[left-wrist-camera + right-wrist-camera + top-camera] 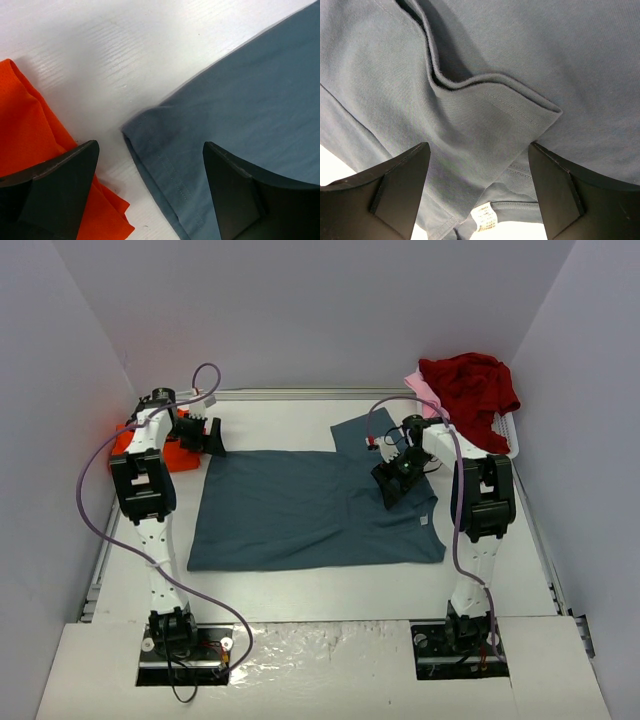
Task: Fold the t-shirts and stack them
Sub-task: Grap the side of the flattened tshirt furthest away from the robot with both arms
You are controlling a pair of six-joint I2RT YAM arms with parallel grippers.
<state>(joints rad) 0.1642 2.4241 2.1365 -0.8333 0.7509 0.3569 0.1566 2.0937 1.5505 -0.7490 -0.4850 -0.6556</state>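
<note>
The slate blue-grey short-sleeved cotton t-shirt [310, 508] is lying spread out flat across the middle of the white table [300, 585]. Its neck end is pointing to the right, and one sleeve is sticking out toward the far side.

The left gripper [205, 435] is hanging over the shirt's far left corner with its jaws standing wide apart and nothing between them. In the wrist view the stitched hem corner [145, 127] is sitting in the gap. One black finger [65, 180] is sitting over the bright orange folded cloth shirt [150, 450], which is lying just beside the blue-grey one without touching it. A strip of bare table is showing between the two.

The right gripper [392, 480] is hovering over the neck end, jaws spread wide and gripping nothing. Below it the cloth is bunching into a doubled, ribbed fold [485, 95], and a small white care label [485, 220] is peeking out near the edge. Whether the fingertips are touching the fabric, I cannot tell.

At the far right corner, the dark red crumpled cloth shirt [470, 385] is heaping up on the white plastic basket [508, 435]. The pale pink cloth shirt [422, 390] is poking out at its left side.
</note>
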